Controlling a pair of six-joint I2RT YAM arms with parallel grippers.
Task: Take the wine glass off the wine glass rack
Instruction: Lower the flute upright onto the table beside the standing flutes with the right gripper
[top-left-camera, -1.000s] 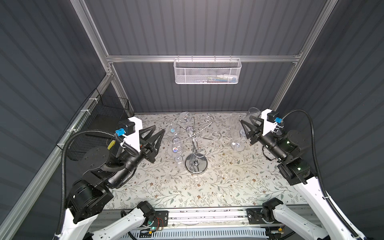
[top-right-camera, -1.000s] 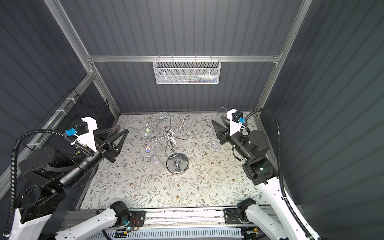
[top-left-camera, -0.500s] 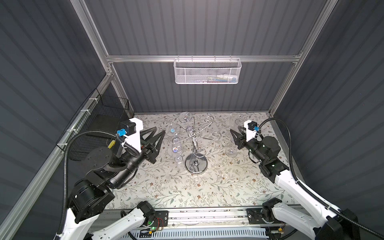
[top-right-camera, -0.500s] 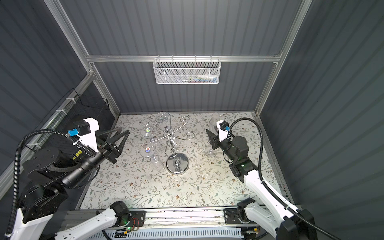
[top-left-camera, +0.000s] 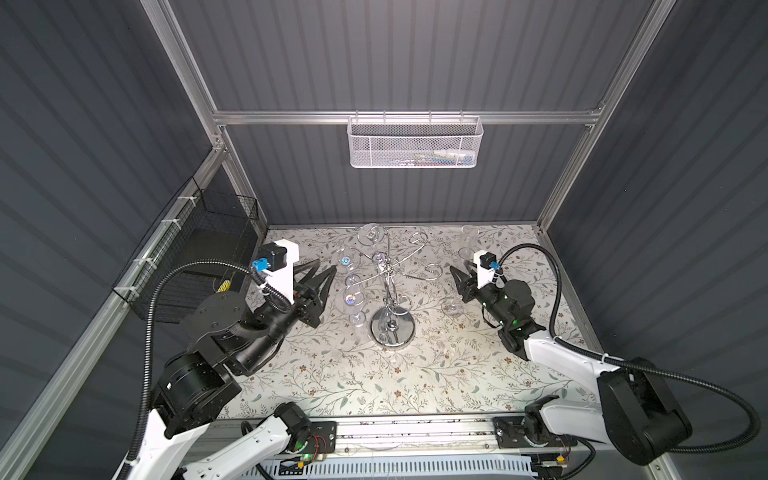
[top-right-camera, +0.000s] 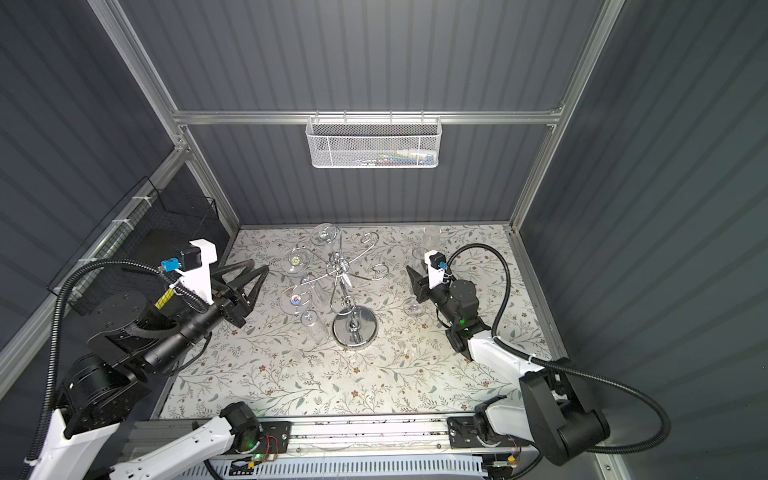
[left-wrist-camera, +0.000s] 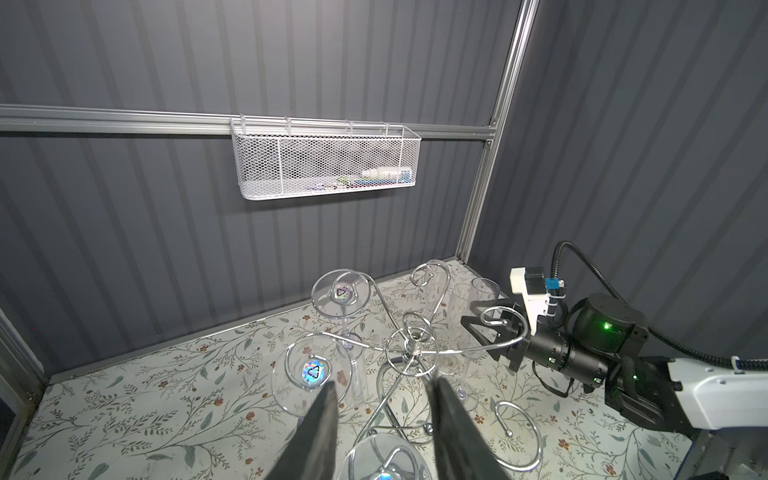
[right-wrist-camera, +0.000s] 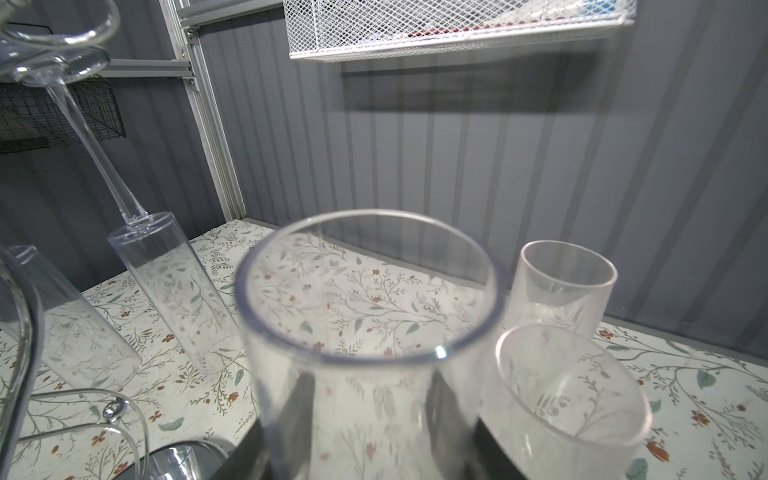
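The chrome wine glass rack (top-left-camera: 392, 328) (top-right-camera: 355, 328) stands mid-table. Three wine glasses hang upside down from its left arms, their feet at the hooks (top-left-camera: 352, 298) (left-wrist-camera: 309, 372). My right gripper (top-left-camera: 459, 280) (right-wrist-camera: 370, 399) is shut on a clear wine glass (right-wrist-camera: 374, 361), held upright to the right of the rack and free of its hooks. That glass's foot (top-left-camera: 453, 308) (top-right-camera: 413, 308) is low over the table; I cannot tell if it touches. My left gripper (top-left-camera: 328, 274) (left-wrist-camera: 382, 415) is open beside the hanging glasses, with nothing between its fingers.
Two more clear glasses (right-wrist-camera: 561, 286) (right-wrist-camera: 569, 386) stand at the back right of the floral table (top-left-camera: 415, 386), just beyond the held one. A white mesh basket (top-left-camera: 415, 143) hangs on the back wall. A black wire basket (top-left-camera: 199, 249) hangs on the left wall.
The right arm has come down and moved forward with the glass in its gripper, so the glass now sits low by the table. The left arm has barely shifted.
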